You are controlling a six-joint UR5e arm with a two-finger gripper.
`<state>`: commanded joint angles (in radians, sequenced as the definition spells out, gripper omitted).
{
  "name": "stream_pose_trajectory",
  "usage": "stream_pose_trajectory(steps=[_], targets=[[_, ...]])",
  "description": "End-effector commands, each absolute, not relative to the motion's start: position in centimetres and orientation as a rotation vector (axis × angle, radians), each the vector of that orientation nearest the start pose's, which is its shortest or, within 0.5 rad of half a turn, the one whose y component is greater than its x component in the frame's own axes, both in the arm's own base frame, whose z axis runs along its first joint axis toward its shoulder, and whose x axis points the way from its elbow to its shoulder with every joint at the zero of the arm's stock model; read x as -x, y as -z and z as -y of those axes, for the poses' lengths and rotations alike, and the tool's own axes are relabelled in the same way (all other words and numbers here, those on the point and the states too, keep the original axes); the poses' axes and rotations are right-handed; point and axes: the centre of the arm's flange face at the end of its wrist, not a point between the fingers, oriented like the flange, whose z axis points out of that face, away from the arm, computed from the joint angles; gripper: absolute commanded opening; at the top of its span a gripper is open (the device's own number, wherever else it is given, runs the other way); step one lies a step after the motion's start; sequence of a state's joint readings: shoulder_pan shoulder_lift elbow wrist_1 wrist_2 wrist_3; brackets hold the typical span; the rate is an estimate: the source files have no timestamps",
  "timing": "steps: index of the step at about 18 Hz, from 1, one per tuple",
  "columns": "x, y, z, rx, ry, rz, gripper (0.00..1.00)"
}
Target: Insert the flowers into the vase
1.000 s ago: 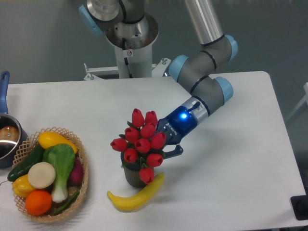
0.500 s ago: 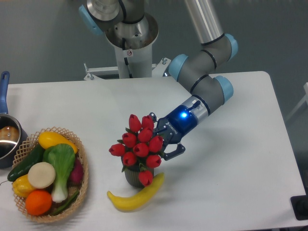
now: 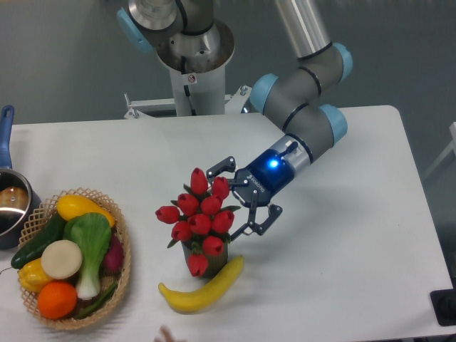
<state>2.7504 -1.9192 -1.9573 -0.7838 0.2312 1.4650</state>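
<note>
The flowers, a bunch of red tulip buds with green leaves, stand in the vase, a small dark ribbed cylinder mostly hidden under the buds. The bunch leans a little toward the front left. My gripper is open, its two dark fingers spread wide just right of the bunch, one finger above near the top buds and one below beside the lower buds. The fingers hold nothing.
A yellow banana lies against the front of the vase. A wicker basket of vegetables and fruit sits at the front left. A steel pot with a blue handle is at the left edge.
The flowers have dropped lower into the vase and lean left. My gripper has opened wide, let go of the bunch, and drawn back slightly to the right.
</note>
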Motion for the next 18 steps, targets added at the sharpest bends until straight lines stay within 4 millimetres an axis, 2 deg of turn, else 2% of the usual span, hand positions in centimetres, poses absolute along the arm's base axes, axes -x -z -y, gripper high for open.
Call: stream_pose_trajectory(steps=[4, 5, 8, 10, 12, 16, 18], targets=[[41.7, -29.8, -39.6, 1.871, 0.219, -0.303, 1.0], [41.8, -30.7, -39.1, 1.915, 0.179, -0.318, 1.0], [43.3, -33.4, -35.8, 2.128, -0.002, -0.333, 1.0], [44.8, -36.0, -33.7, 2.196, -0.111, -0.318, 1.0], [46.5, -37.9, -30.5, 2.249, -0.208, -0.265, 1.0], [51.6, -42.7, -22.2, 2.354, -0.449, -0.127, 1.0], [52.7, -44.6, -20.2, 2.398, -0.53, -0.098, 1.0]])
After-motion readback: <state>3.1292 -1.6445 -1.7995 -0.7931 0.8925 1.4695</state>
